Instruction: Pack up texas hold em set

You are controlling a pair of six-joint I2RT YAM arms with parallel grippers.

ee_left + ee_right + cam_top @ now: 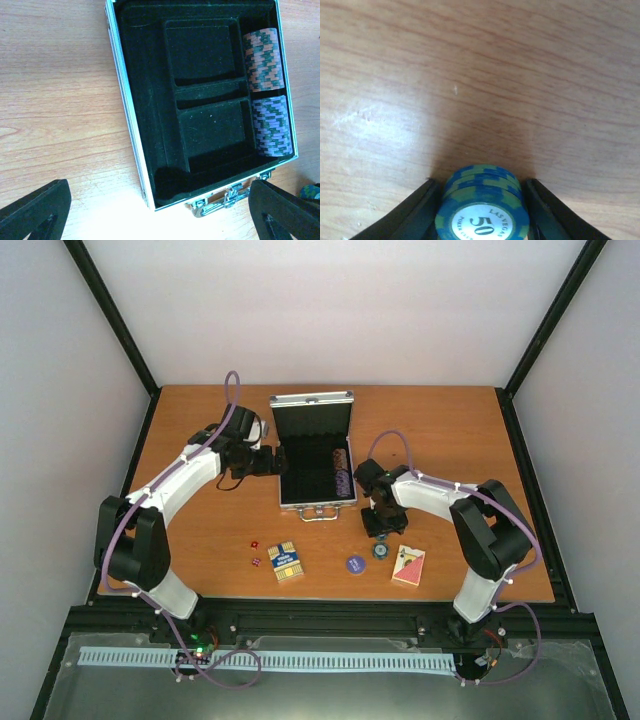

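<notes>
The silver case (315, 455) lies open with its lid up; its black lining (205, 85) holds a row of red-brown chips (262, 60) and a row of purple chips (270, 125). My left gripper (270, 461) is open and empty, hanging over the case's near left corner (159, 187). My right gripper (378, 532) is closing on a short stack of blue-green chips (482, 210) that rests on the table (381, 550); the fingers (420, 210) are on both sides. On the table lie a blue disc (355, 563), a blue-yellow deck (285, 562), a red deck (408, 566) and red dice (255, 552).
The case's handle and latches (225, 200) face the arms. The orange table (180, 430) is bounded by black frame posts and white walls. The decks, dice and disc lie in a row near the front edge.
</notes>
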